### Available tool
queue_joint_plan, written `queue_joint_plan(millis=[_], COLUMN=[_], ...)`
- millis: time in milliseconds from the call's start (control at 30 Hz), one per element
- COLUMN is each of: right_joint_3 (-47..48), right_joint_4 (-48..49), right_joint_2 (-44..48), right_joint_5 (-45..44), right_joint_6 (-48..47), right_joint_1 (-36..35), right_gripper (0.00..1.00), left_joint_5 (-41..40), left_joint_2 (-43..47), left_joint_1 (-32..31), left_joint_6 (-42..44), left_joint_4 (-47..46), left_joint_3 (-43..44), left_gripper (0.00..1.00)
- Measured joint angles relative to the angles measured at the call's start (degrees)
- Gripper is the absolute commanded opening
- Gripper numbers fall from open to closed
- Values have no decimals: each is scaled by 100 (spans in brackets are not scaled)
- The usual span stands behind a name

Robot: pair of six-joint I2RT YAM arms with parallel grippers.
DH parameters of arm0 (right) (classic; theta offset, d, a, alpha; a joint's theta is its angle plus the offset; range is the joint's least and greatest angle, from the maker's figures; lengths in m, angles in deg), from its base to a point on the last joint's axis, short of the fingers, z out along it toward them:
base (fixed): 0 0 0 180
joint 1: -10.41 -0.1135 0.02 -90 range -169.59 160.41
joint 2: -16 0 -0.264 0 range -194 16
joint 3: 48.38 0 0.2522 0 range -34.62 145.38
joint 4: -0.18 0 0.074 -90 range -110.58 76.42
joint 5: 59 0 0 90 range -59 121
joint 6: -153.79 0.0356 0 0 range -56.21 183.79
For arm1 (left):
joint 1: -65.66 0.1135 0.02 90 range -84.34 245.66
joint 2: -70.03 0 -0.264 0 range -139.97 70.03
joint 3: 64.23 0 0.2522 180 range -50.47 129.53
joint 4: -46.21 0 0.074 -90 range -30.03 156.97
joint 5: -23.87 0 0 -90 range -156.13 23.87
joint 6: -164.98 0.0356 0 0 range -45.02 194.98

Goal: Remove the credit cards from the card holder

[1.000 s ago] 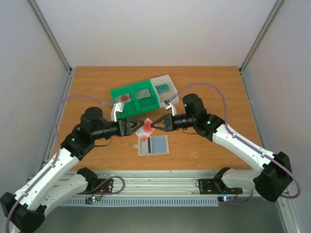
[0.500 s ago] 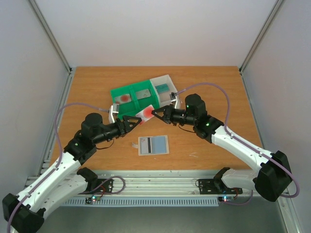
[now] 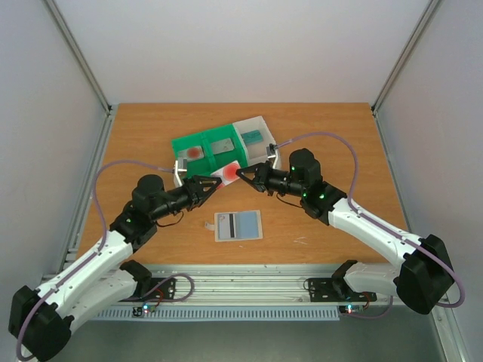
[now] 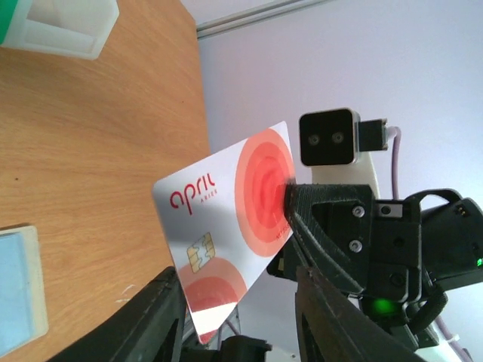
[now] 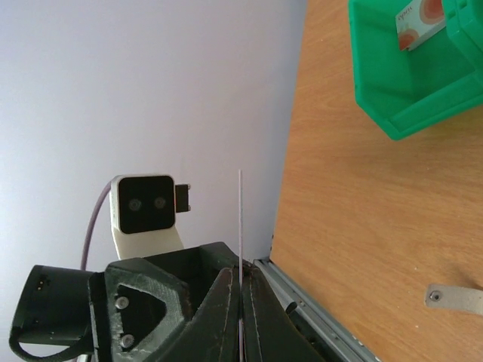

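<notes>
The left gripper (image 3: pixel 210 188) sits left of centre in the overhead view. Its jaws stand apart with nothing pinched between them. In its wrist view, a card shows large, its lower end between the open jaws. Above it, at upper centre, the green tray (image 3: pixel 176 148) holds a red-circle card (image 3: pixel 195 151) in its left compartment and a grey card (image 3: pixel 223 146) in its right one. Just right of the left gripper, the white card with the red circle (image 3: pixel 227 173) is held tilted, clear of the table (image 3: pixel 143 136). Below it, at lower centre, the card holder (image 3: pixel 218 226) lies flat on the wood with a striped card (image 3: pixel 243 225) in it. The right gripper (image 3: pixel 240 173) is clamped on the lifted card's right side, over the red circle. The white tray (image 3: pixel 264 127) adjoins the green tray's right end at upper centre and holds a teal card (image 3: pixel 253 136).
</notes>
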Motion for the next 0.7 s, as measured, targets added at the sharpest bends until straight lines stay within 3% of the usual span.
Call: queue_joint_plan(millis=[67,133,233,367,633,700], right_joint_3=[-11,-37,-116,-262,-404,-407], right_joint_4=[52,131,216,306,-111,-302], right_joint_2=[0,0,0,0,361,522], right_joint_5=[0,0,-28,-20,-24,-85], right_joint_6=[52,92,118,164,-127,-240], right_joint_1=[0,0,7,26,26,26], right_gripper=[1,1,3,15,59,77], left_joint_5=[-11,-61,-125,-162,-282,-282], left_joint_2=[-39,-46,-37,0,-28,-109], left_joint_1=[0,0,4,4,85,140], left_joint_6=[-83,-129,-164,-144,190,363], left_joint_4=[-120,-170,-219,-205,0,208], left_joint_3=[-24,-55,-96,-98,-50,70], left_gripper=[14,2,0,0,0,0])
